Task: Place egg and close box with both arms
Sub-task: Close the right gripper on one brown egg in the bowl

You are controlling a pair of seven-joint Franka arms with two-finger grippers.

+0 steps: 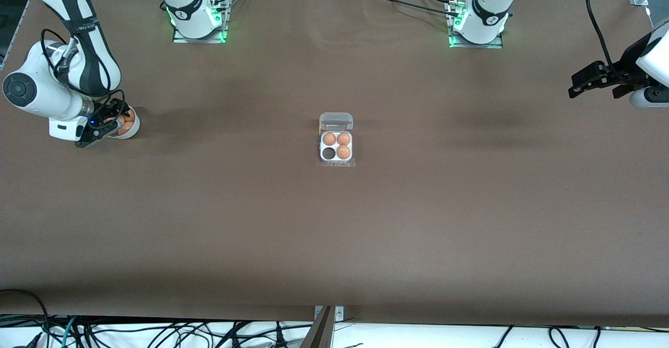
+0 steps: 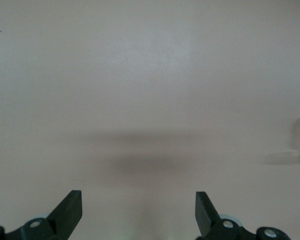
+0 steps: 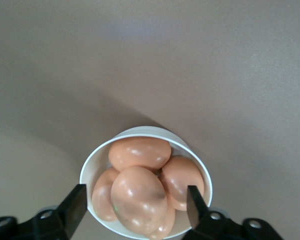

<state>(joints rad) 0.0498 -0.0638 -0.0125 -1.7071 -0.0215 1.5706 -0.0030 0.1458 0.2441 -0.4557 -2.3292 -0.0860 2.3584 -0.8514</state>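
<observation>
So far only the pick is under way: the right gripper (image 3: 132, 202) is down in the white bowl (image 3: 92, 162) at the right arm's end of the table, its fingers (image 3: 76, 202) part open on either side of the top egg (image 3: 138, 199), not visibly clamped on it yet. Meanwhile the left gripper (image 2: 139, 210) waits with fingers spread wide and empty over bare table (image 1: 470, 207) at the left arm's end. Still to do are carrying the egg to the box (image 1: 336, 147) mid-table, where three cells are full and one is empty, then closing its open lid (image 1: 336, 122).

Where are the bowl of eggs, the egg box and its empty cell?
bowl (image 3: 92, 162), right wrist view, white rim.
egg box (image 1: 336, 121), front view, open clear lid.
empty cell (image 1: 329, 153), front view, dark hollow.
</observation>
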